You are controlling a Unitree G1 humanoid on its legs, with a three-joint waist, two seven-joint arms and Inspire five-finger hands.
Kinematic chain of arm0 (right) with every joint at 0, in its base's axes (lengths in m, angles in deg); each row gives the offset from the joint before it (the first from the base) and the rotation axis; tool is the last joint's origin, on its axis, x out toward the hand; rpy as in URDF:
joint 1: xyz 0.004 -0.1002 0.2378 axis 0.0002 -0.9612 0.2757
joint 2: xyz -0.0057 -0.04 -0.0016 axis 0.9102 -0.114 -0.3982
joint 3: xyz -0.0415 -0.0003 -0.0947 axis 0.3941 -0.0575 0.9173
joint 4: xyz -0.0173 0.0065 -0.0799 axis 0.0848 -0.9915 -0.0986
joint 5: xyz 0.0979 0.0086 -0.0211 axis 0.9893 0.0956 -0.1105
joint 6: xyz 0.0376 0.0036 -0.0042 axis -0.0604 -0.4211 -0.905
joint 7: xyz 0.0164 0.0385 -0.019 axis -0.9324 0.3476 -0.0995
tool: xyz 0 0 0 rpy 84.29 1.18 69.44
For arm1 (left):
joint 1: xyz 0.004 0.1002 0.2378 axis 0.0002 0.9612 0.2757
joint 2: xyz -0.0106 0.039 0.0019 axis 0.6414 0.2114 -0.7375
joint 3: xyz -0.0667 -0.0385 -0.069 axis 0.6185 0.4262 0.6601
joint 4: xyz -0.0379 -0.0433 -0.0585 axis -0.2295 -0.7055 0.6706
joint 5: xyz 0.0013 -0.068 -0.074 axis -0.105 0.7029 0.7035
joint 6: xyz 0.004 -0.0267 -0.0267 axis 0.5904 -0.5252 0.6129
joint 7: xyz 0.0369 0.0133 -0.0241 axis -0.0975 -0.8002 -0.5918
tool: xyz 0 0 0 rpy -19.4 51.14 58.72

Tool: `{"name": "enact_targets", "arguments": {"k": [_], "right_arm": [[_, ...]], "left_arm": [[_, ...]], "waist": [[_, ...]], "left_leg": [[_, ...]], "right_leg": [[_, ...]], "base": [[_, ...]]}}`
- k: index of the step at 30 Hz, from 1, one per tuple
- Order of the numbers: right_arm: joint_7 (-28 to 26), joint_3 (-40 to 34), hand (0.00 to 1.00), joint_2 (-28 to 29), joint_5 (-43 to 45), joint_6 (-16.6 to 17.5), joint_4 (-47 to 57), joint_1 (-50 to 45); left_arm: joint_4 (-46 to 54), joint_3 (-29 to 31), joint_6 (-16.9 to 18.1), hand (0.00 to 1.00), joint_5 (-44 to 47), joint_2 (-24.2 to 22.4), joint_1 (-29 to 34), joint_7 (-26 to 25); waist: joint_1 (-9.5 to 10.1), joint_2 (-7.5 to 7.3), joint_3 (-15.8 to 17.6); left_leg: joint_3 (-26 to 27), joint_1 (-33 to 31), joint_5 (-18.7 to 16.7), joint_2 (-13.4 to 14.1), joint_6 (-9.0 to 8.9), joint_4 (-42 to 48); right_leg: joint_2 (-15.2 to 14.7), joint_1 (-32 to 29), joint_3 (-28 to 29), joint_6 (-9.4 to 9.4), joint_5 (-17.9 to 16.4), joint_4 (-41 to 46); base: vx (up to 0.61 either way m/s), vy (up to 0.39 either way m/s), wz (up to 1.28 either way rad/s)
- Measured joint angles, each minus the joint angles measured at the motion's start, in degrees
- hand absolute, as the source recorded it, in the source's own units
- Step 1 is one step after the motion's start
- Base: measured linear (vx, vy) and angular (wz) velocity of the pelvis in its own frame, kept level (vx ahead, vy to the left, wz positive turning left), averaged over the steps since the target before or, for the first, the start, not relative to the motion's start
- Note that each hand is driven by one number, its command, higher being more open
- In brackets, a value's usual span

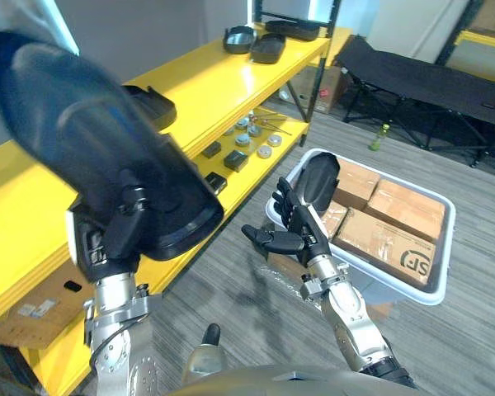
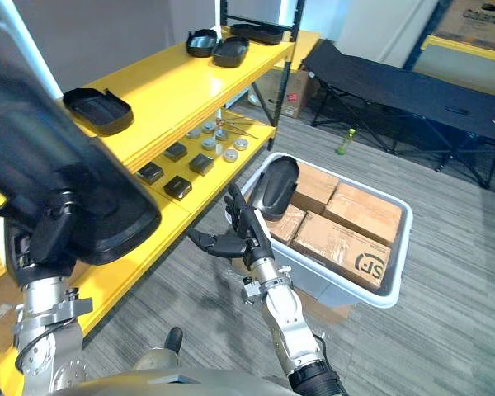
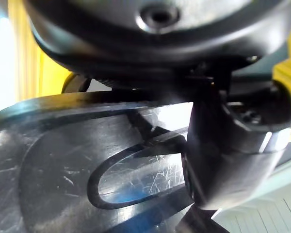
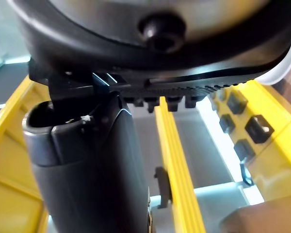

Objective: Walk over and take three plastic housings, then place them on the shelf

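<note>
left hand [image 1: 107, 238] curled round a big black plastic housing [image 1: 99, 140], held high beside the yellow shelf [image 1: 206, 82], where a shelved housing [image 2: 99, 107] already lies, so i take this as the placing step. right hand [image 2: 241, 235] slack-fingered and holding nothing, just beside the white bin [image 2: 403, 247] with a spare housing [image 2: 276, 186] upright in its corner; touching it or not, can't quite tell. next move calls for lowering the held piece flat onto bare shelf top, clear of its neighbour, before i let go.

Four black plastic housings [image 2: 99, 109] lie on the yellow metal shelf's [image 2: 165, 82] top tier, small black parts [image 2: 176, 152] on its lower tier, and right of it a white plastic tub [image 2: 403, 247] holds brown cardboard boxes [image 2: 351, 243] and another housing [image 2: 277, 183].
</note>
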Motion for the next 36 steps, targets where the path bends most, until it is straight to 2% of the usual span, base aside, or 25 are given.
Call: {"name": "enact_targets", "arguments": {"k": [3, 6, 9, 10, 11, 12, 13, 14, 15, 16, 18, 19, 21, 23, 25, 26, 27, 28, 29, 30, 31, 32, 33, 34, 36], "right_arm": [[-1.3, 0.2, 1.0, -0.2, 0.0, 0.1, 0.0, 0.0], [-3.4, 0.2, 1.0, -1.7, 0.0, 1.7, 0.0, 0.0], [-4.7, 0.2, 1.0, -2.1, 0.0, 2.1, 0.0, -0.2], [-4.9, 0.2, 1.0, -2.2, 0.0, 2.1, 0.0, -0.2], [-4.9, -0.1, 1.0, -2.6, 0.0, 2.2, 0.0, -0.4], [-4.8, -0.3, 1.0, -3.2, 0.0, 2.3, 0.2, -0.6], [-4.8, -0.3, 1.0, -4.4, 0.0, 2.3, 0.5, -0.6], [-4.8, -0.5, 1.0, -4.8, 0.0, 2.4, 0.5, -0.6], [-4.8, -0.9, 1.0, -5.2, 0.0, 2.4, 0.4, -0.7], [-4.7, -0.9, 1.0, -5.1, 0.0, 2.5, 0.4, -0.6], [-4.6, -0.6, 1.0, -4.4, 0.0, 2.5, 0.4, -0.6], [-4.2, -0.5, 1.0, -3.6, 0.1, 3.2, 0.4, -0.3], [-2.9, 0.3, 1.0, -2.4, 0.6, 4.4, 0.5, 0.9], [-1.1, 1.6, 1.0, -1.7, 0.5, 4.8, 0.5, 1.8], [1.0, 2.9, 1.0, -1.4, -0.1, 5.0, 0.5, 2.7], [2.9, 3.3, 1.0, -0.9, -1.3, 5.5, 0.5, 3.0], [4.2, 3.5, 1.0, -0.3, -2.2, 6.1, 0.5, 3.1], [5.3, 3.5, 1.0, 0.2, -2.2, 6.4, 0.9, 3.2], [5.9, 3.5, 1.0, 0.3, -2.2, 6.4, 1.0, 3.3], [6.8, 3.7, 1.0, 0.6, -2.2, 6.5, 1.0, 3.3], [7.7, 3.7, 1.0, 1.0, -2.3, 7.0, 1.1, 3.5], [8.0, 3.7, 1.0, 1.2, -2.3, 7.3, 1.1, 3.9], [8.6, 3.7, 1.0, 1.8, -2.4, 7.9, 1.1, 5.1], [9.2, 3.6, 1.0, 2.0, -2.5, 9.0, 1.2, 6.7], [10.6, 2.4, 1.0, 1.7, -4.7, 10.0, 2.3, 9.0]], "left_arm": [[0.0, -0.8, 0.0, 0.0, -1.2, 0.2, -0.2, -0.3], [0.0, -1.9, -0.1, 0.0, -2.1, 1.0, -1.0, -2.3], [-0.2, -2.2, -0.2, 0.0, -2.0, 1.0, -1.8, -3.2], [-0.4, -2.5, -0.2, 0.0, -2.0, 1.0, -1.9, -3.1], [-1.1, -3.4, -0.2, 0.0, -2.0, 1.2, -2.3, -2.6], [-1.9, -4.3, -0.2, 0.0, -2.0, 1.2, -2.6, -2.0], [-2.9, -5.5, -0.2, 0.0, -2.0, 1.2, -2.7, -1.4], [-3.3, -6.0, -0.2, 0.0, -2.0, 1.3, -2.7, -1.2], [-3.9, -6.4, -0.2, 0.0, -2.1, 1.3, -2.4, -0.8], [-4.0, -6.2, -0.2, 0.0, -2.0, 1.4, -1.5, -1.0], [-4.0, -5.8, -0.2, 0.0, -2.0, 1.4, -1.1, -1.4], [-3.9, -5.3, -0.2, 0.0, -2.0, 1.8, -1.3, -1.7], [-3.9, -4.8, -0.2, 0.0, -2.1, 2.5, -1.9, -1.8], [-3.9, -4.6, -0.3, 0.0, -2.1, 2.5, -1.9, -1.8], [-3.9, -4.4, -0.4, 0.0, -2.2, 2.5, -2.0, -1.4], [-3.5, -4.1, -0.7, 0.0, -2.2, 2.7, -2.2, -0.4], [-1.9, -3.6, -1.7, 0.0, -2.3, 3.1, -2.2, 0.5], [-0.9, -3.1, -1.7, 0.0, -2.3, 3.1, -2.6, 1.6], [-0.7, -2.9, -1.7, 0.0, -2.2, 3.1, -2.9, 2.1], [-0.6, -2.6, -1.7, 0.0, -2.3, 3.3, -3.2, 2.5], [-0.4, -2.1, -1.7, 0.0, -2.4, 3.9, -3.9, 2.8], [-0.4, -1.6, -1.7, 0.0, -2.9, 4.2, -4.2, 2.5], [-0.4, -1.0, -1.7, 0.0, -3.6, 4.8, -5.1, 1.4], [-0.4, -0.4, -1.7, 0.0, -3.8, 5.1, -5.7, -0.1], [-0.4, -0.1, -1.7, 0.0, -3.8, 5.1, -6.4, -1.3]], "waist": [[0.19, 0.21, 0.0], [0.17, 0.23, 0.0], [-0.22, 0.41, 0.4], [-0.89, 0.55, 0.5], [-1.21, 0.74, 0.8], [-1.81, 0.95, 0.9], [-2.25, 1.71, 1.8], [-2.21, 1.81, 2.3], [-1.22, 2.24, 2.9], [-0.24, 3.42, 3.4], [0.05, 3.01, 3.6], [0.48, 2.29, 4.0], [0.89, 1.14, 4.7], [0.96, 0.83, 5.0], [1.47, 0.89, 5.1], [2.22, 0.6, 5.1], [2.61, -0.52, 4.9], [2.49, -0.66, 4.8], [2.51, -0.08, 4.8], [2.46, 0.06, 4.6], [2.49, -0.23, 4.5], [2.43, -0.38, 4.4], [1.98, -0.42, 4.7], [1.37, -0.7, 4.7], [0.76, 0.23, 5.0]], "left_leg": [[0.1, -0.1, 0.8, 0.0, -0.7, 0.0], [0.2, -1.5, 0.9, 0.0, -0.55, 0.9], [0.4, -2.9, 1.5, -0.3, 0.26, 1.8], [2.2, -3.6, 1.8, -0.5, 2.15, 1.7], [7.9, -4.8, 0.7, 0.3, 7.56, 1.9], [12.4, -6.0, -0.4, 1.3, 8.84, 2.7], [15.1, -6.5, -0.7, 2.0, 8.52, 2.7], [15.7, -6.6, -1.2, 2.0, 7.9, 2.9], [16.8, -8.0, -1.3, 2.2, 7.95, 5.3], [16.9, -8.2, 0.7, 2.9, 6.48, 7.4], [17.4, -8.3, 1.3, 2.8, 5.03, 8.8], [17.8, -9.0, 0.4, 2.6, 4.38, 10.6], [17.8, -12.0, -2.4, 2.6, 4.22, 16.6], [17.6, -13.8, -6.6, 2.7, 4.36, 23.0], [17.8, -14.5, -11.1, 2.6, 4.77, 28.8], [18.1, -14.6, -13.9, 2.1, 5.09, 31.4], [18.4, -14.9, -15.5, 0.8, 5.56, 32.5], [18.3, -15.2, -17.0, 0.1, 6.48, 33.8], [17.7, -15.3, -17.6, 0.0, 6.72, 34.1], [17.7, -15.0, -17.9, -0.5, 7.06, 33.5], [17.6, -13.9, -18.1, -1.3, 7.49, 31.7], [17.3, -13.3, -18.1, -1.6, 7.8, 30.6], [16.5, -11.8, -17.6, -2.4, 9.26, 28.4], [15.7, -9.6, -17.1, -2.7, 10.42, 26.4], [14.6, -5.5, -16.8, -3.3, 10.77, 23.1]], "right_leg": [[0.2, 0.4, 0.0, 1.52, 1.3, -0.7], [0.8, 0.6, -0.1, 1.64, 2.9, -3.2], [1.0, 1.0, -1.6, 1.29, 2.8, -3.2], [1.0, 1.3, -3.0, 0.94, 2.6, -3.2], [0.9, 1.6, -4.9, 0.84, 2.5, -3.3], [0.9, 1.8, -7.0, 0.86, 2.6, -3.3], [0.7, 2.9, -9.5, 0.7, 2.4, -3.3], [0.4, 3.1, -10.1, 0.68, 2.2, -3.2], [0.0, 3.1, -10.6, 0.89, 1.8, -2.8], [-0.1, 3.2, -9.7, 1.48, 1.2, -1.5], [-0.9, 3.2, -9.1, 2.04, 0.7, -0.8], [-1.4, 3.1, -8.8, 2.0, 0.7, -0.5], [-2.1, 2.2, -8.1, 2.08, 0.8, 0.2], [-2.6, 3.1, -7.5, 2.53, 1.0, 0.7], [-3.3, 5.0, -7.1, 1.49, 0.2, 0.9], [-4.1, 5.9, -7.0, 0.0, -0.6, 0.8], [-5.1, 6.8, -7.3, -1.45, -1.3, 0.0], [-5.7, 6.6, -7.2, -5.29, 0.5, 1.6], [-6.1, 5.4, -5.6, -7.03, 2.1, 4.6], [-7.5, 2.1, -3.0, -7.87, 5.6, 10.2], [-8.9, -1.7, 0.1, -8.53, 11.1, 16.1], [-9.2, -3.3, 1.9, -8.0, 12.9, 18.5], [-8.4, -6.7, 4.7, -6.64, 11.3, 24.1], [-6.2, -8.9, 5.8, -6.25, 6.5, 27.7], [-2.3, -10.8, 5.6, -6.37, 2.1, 26.2]], "base": [[0.0, -0.014, 0.03], [0.0, 0.007, 0.03], [-0.03, 0.017, 0.24], [-0.08, 0.013, 0.67], [-0.12, 0.001, 0.99], [-0.1, -0.005, 1.25], [-0.08, -0.002, 1.04], [-0.07, 0.039, 0.76], [-0.06, 0.047, 0.14], [-0.04, 0.052, -0.04], [0.03, 0.04, -0.17], [0.05, 0.043, -0.12], [0.06, 0.064, -0.1], [0.09, 0.112, -0.08], [0.09, 0.158, -0.08], [0.09, 0.194, 0.04], [0.17, 0.263, 0.16], [0.16, 0.202, 0.25], [0.18, 0.265, 0.29], [0.14, 0.259, 0.26], [0.19, 0.307, 0.22], [0.22, 0.206, 0.17], [0.27, 0.18, 0.22], [0.23, 0.103, 0.24], [0.23, 0.103, 0.35]]}}
